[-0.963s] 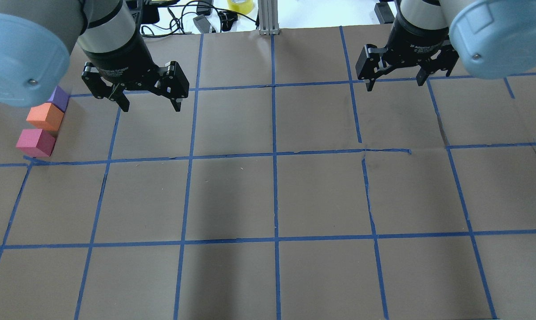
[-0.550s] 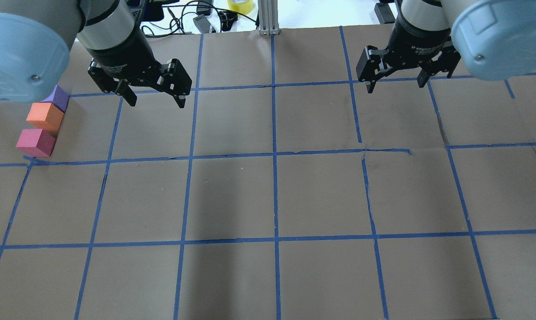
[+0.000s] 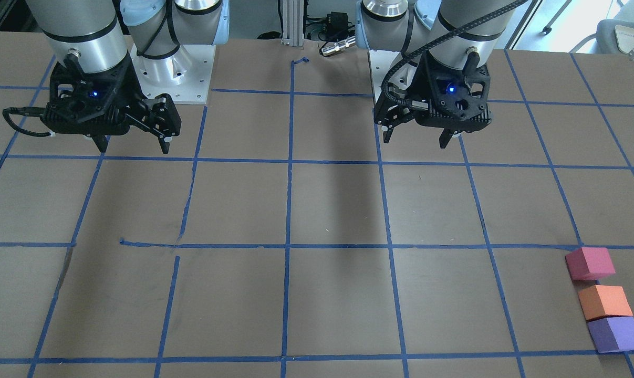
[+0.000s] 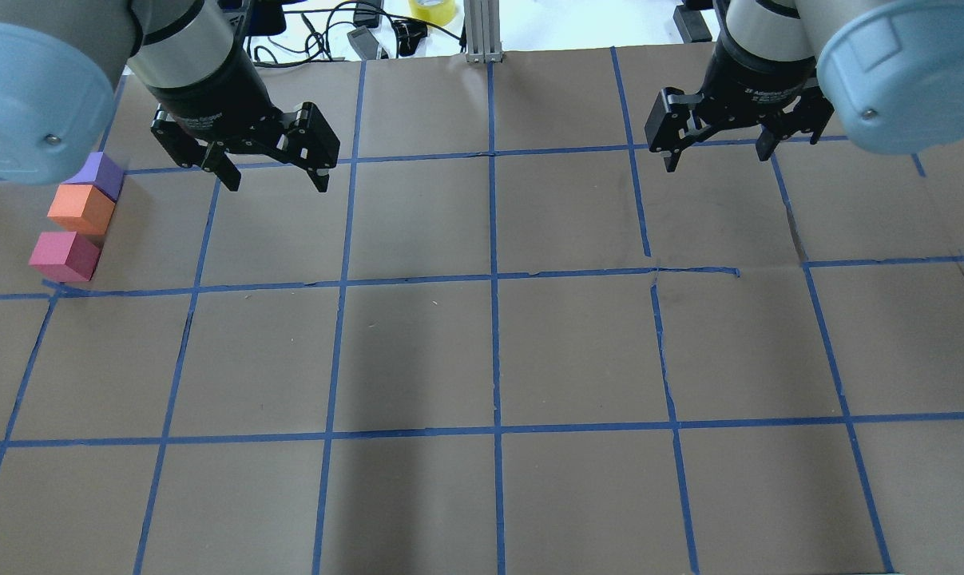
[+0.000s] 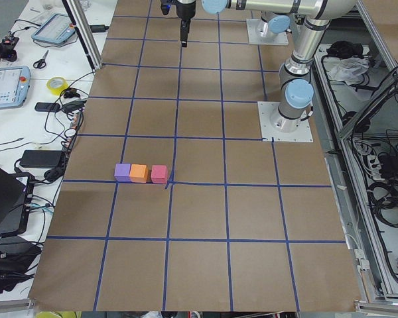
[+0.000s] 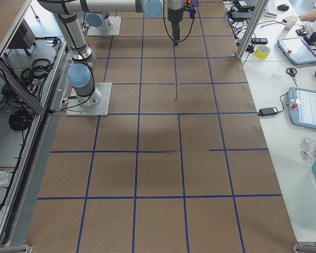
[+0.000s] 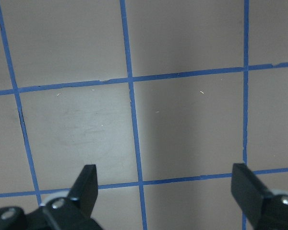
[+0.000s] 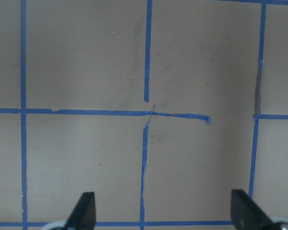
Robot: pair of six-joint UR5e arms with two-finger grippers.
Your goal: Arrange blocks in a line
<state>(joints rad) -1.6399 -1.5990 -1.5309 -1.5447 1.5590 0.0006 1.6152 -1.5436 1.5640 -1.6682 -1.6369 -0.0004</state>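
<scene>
The purple block, orange block and red-pink block sit in a row on the left side of the counter, the first two touching. The left jaws and right jaws hang spread and empty. We judge the line made, so we'd withdraw without brushing it.

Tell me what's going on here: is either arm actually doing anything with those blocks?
Neither arm is handling anything. The left gripper and the right gripper both hang open and empty above the taped table. The purple block, orange block and red-pink block already sit in a row near the table's edge on the robot's left, orange in the middle. The line looks done.
</scene>
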